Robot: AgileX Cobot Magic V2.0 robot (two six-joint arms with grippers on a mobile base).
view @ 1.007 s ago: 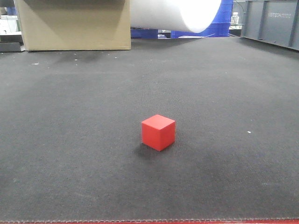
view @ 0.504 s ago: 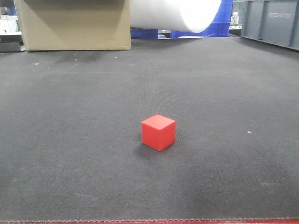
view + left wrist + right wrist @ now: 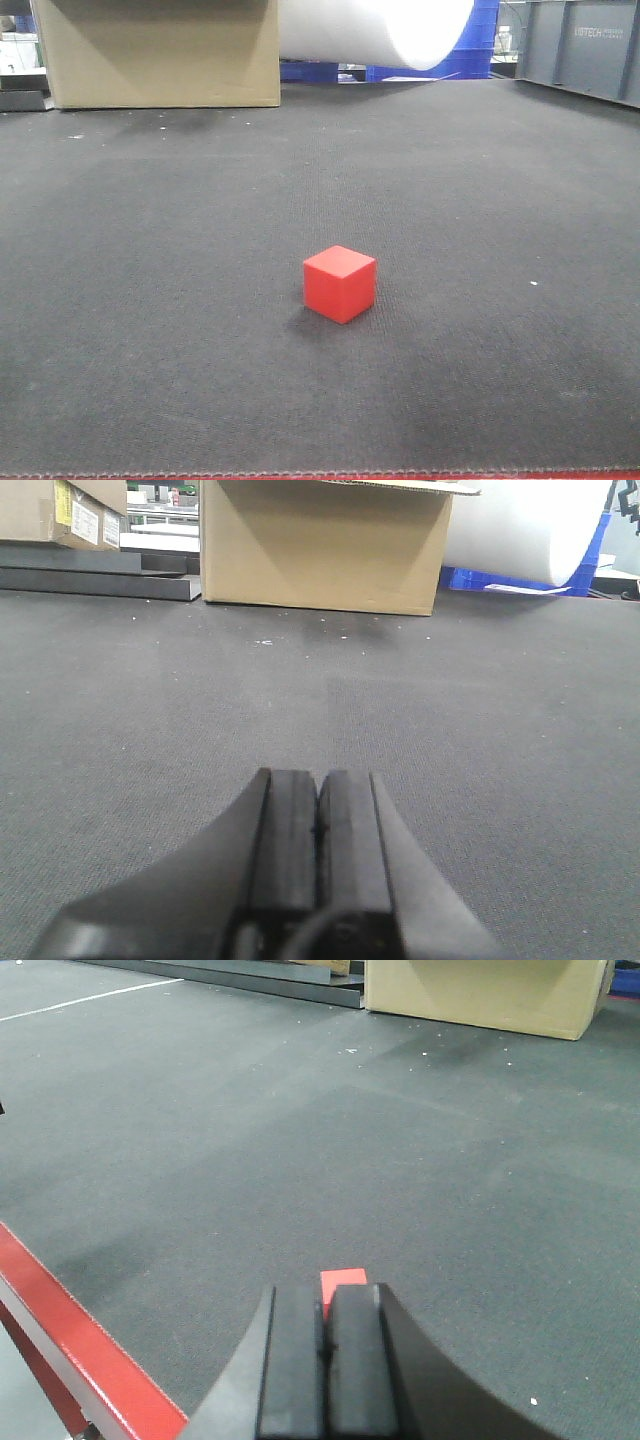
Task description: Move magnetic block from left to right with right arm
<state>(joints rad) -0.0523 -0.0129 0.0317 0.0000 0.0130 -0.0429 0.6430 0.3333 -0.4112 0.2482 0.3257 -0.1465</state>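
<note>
1. As seen from its wrist, the right claw [image 3: 322, 1335] has both fingers pressed together, holding nothing.
2. The red block [image 3: 343, 1282] sits on the tabletop [image 3: 300, 1130] straight ahead, just beyond the fingertips, partly hidden.
3. The left claw [image 3: 318, 820], likewise closed, sees no block; the right looks nearer.

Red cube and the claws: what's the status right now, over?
Both claws, left and right, shut, empty. Small matte red cube sits alone on dark carpet, just beyond right claw. Nothing in the way.

Dark grey carpeted table [image 3: 150, 220], red magnetic block [image 3: 340, 284] resting on it, cardboard box [image 3: 160, 52] at far edge
</note>
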